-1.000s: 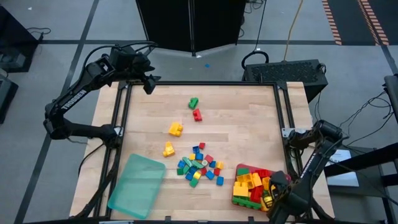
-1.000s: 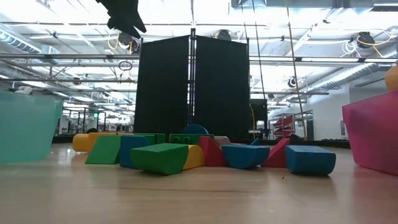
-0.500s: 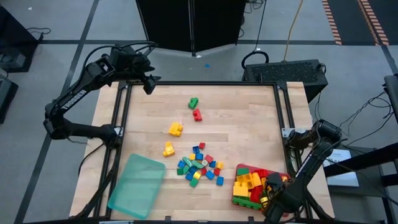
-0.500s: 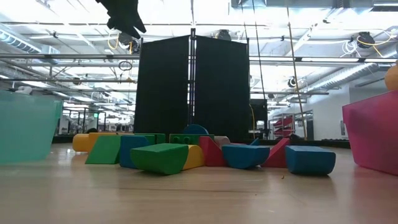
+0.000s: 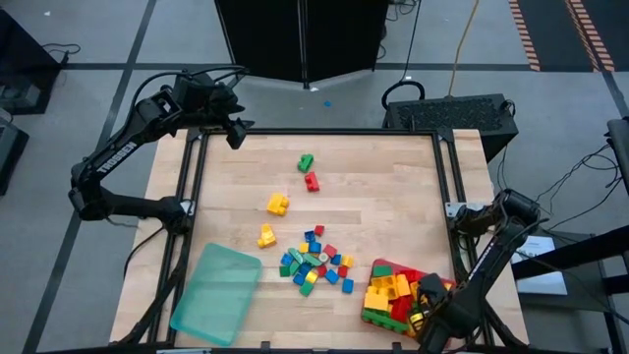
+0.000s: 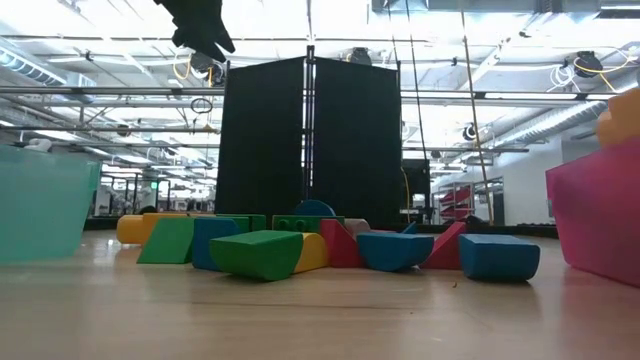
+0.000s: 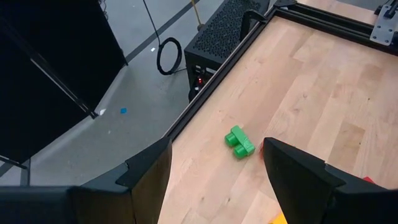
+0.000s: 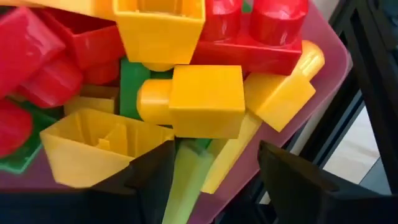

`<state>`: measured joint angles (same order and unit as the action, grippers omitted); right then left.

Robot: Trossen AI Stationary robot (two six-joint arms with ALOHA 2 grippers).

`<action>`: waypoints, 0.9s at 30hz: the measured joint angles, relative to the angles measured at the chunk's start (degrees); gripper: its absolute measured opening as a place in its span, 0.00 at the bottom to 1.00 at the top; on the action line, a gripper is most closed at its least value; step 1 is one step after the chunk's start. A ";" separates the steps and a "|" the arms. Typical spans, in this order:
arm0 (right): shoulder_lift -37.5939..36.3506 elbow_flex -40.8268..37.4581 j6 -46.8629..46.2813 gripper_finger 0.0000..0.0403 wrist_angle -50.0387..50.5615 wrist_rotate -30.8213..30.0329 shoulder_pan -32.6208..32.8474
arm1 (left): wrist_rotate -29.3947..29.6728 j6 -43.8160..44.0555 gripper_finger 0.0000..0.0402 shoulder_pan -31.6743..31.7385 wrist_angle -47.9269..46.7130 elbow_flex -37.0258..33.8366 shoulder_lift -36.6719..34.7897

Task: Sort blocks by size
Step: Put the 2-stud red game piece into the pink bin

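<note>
Blocks sit in three lots: a heap of larger ones on the red tray [image 5: 444,278] at the table's near right corner, a cluster of small blocks [image 5: 314,261] near the middle, and a few strays farther back, among them a green block [image 5: 306,162], a red block [image 5: 312,181] and two yellow ones. The right gripper [image 5: 425,311] hangs over the tray's heap with its fingers parted and nothing between them, a yellow block [image 8: 199,102] lying just ahead, probably dropped there as one of the big ones. The left gripper [image 5: 232,129] waits released above the far left corner, looking down at the green block. A teal tray [image 5: 216,292] lies bare at near left, likely meant for the small ones. Nothing blocks the cluster.
</note>
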<state>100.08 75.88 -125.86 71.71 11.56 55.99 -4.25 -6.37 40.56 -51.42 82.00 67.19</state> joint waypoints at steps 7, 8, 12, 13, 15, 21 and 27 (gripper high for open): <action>-2.53 3.25 0.10 0.51 8.06 -4.51 -0.18 | 0.01 0.00 0.64 -0.01 0.54 0.00 0.01; -2.98 4.25 0.06 0.51 10.81 -5.09 -0.37 | 0.00 -0.02 0.64 -0.02 0.57 0.00 0.01; -4.75 7.88 0.92 0.50 18.54 -11.86 -1.86 | 0.01 -0.02 0.64 -0.02 0.56 0.00 0.01; -5.55 7.95 2.02 0.50 18.08 -14.62 -2.70 | 0.00 -0.02 0.64 0.00 0.57 0.00 0.01; -6.94 7.95 2.67 0.50 17.65 -20.55 -4.80 | 0.00 -0.02 0.64 -0.02 0.57 0.00 0.01; -9.22 7.95 16.93 0.50 13.08 -34.49 -16.69 | 0.00 -0.01 0.64 0.00 1.10 0.00 0.01; -9.36 7.95 30.76 0.50 9.22 -30.37 -20.13 | 0.00 -0.02 0.64 0.00 1.16 -0.01 0.01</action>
<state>90.72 83.83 -95.10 80.92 -18.80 35.86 -4.25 -6.39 40.56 -50.25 81.99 67.20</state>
